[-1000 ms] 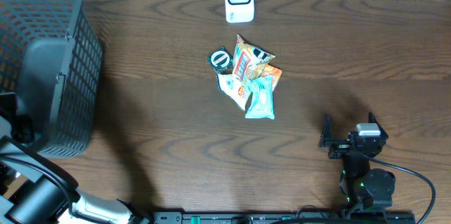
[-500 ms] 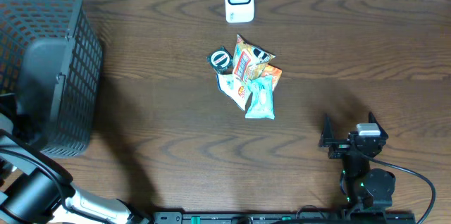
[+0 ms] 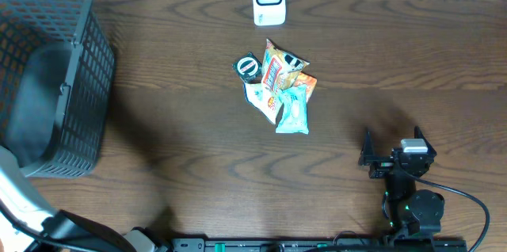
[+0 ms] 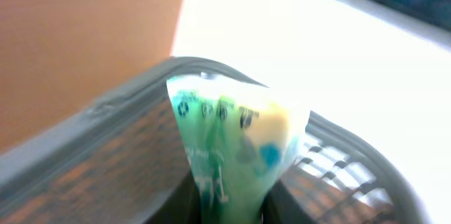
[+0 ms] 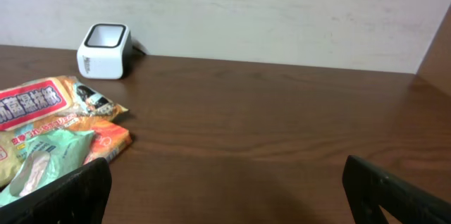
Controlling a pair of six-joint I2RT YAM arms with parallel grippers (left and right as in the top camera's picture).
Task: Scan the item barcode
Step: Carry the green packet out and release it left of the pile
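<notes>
A dark wood surface (image 3: 198,125) meets a white wall (image 5: 282,5). The left fingers (image 4: 289,206) are pinched on a green pouch (image 4: 232,139), which stands up between them with the basket (image 4: 106,153) rim just beyond. The right fingers (image 5: 70,196) are spread wide and hold nothing; the pile (image 5: 49,139) lies ahead to their left, and the scanner (image 5: 104,51) farther beyond it.

The right arm (image 3: 412,203), lower right, is black with green lights, a pale block, a looping black cable (image 3: 478,199) and a black right gripper (image 3: 391,136); the left arm (image 3: 16,200), lower left, is white and black.
</notes>
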